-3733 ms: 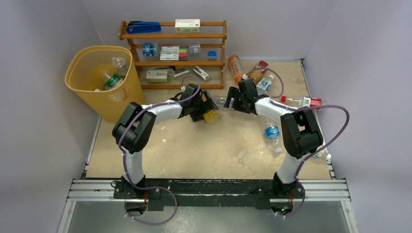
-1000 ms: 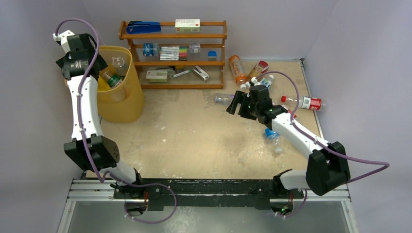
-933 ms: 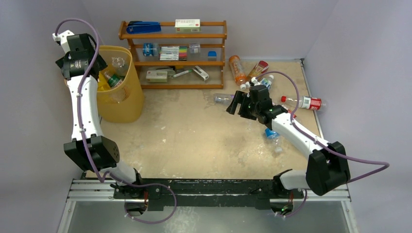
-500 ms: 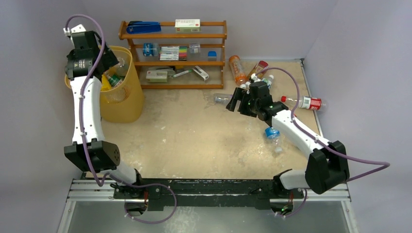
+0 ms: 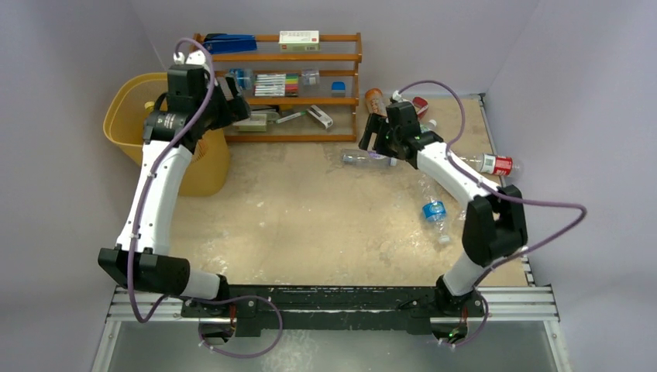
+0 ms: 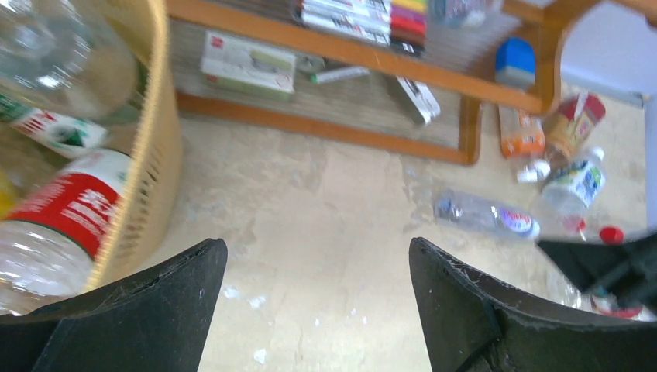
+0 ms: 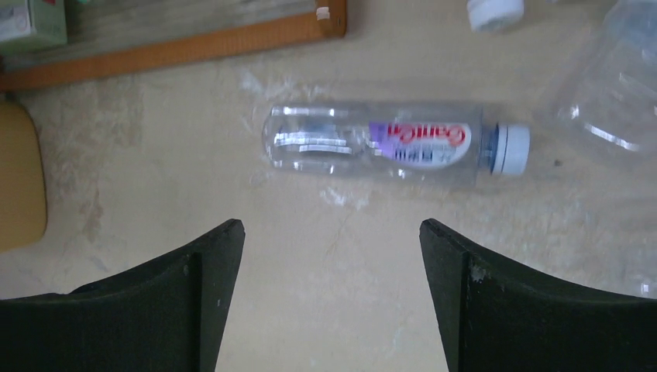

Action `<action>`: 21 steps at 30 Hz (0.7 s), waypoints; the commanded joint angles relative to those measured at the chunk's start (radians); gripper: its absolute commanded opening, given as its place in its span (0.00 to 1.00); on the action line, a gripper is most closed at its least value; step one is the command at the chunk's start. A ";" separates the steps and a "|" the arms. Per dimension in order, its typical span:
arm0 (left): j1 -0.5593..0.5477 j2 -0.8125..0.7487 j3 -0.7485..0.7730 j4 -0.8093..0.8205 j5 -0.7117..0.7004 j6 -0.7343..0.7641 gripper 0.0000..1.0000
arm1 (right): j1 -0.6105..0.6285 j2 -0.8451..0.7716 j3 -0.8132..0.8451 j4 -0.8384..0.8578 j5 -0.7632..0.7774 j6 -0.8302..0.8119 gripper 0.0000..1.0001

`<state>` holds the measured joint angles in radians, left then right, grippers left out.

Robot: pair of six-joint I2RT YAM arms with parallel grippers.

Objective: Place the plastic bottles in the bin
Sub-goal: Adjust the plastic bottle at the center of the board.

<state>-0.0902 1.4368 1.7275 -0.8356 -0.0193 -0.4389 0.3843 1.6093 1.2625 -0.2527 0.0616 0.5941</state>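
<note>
Right wrist shows one purple-labelled bottle, two fingers.

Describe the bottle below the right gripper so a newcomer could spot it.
Find the wooden shelf rack at the back. Just in front of its right foot, a clear bottle lies on its side. Among nearby bottles, only it has a purple-and-white label.

light: bright, even, seemingly from overhead | shadows: soft, faint | glare: highlights on clear bottle | blur: left and right wrist views smeared, top sharp
</note>
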 commanded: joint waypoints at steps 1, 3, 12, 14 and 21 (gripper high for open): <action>-0.065 -0.073 -0.106 0.082 0.036 -0.041 0.88 | -0.019 0.148 0.174 0.004 0.056 -0.059 0.83; -0.095 -0.091 -0.166 0.099 0.035 -0.047 0.88 | -0.020 0.227 0.261 -0.017 0.061 -0.069 0.79; -0.191 -0.142 -0.338 0.139 -0.001 -0.055 0.88 | -0.021 0.467 0.484 -0.068 0.075 -0.081 0.59; -0.200 -0.140 -0.350 0.146 -0.001 -0.055 0.88 | -0.021 0.492 0.487 -0.071 0.083 -0.080 0.59; -0.246 -0.131 -0.393 0.183 0.003 -0.070 0.88 | -0.021 0.499 0.398 -0.047 0.072 -0.067 0.59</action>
<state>-0.3046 1.3304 1.3544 -0.7300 -0.0101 -0.4854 0.3634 2.1426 1.6958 -0.3092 0.1200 0.5308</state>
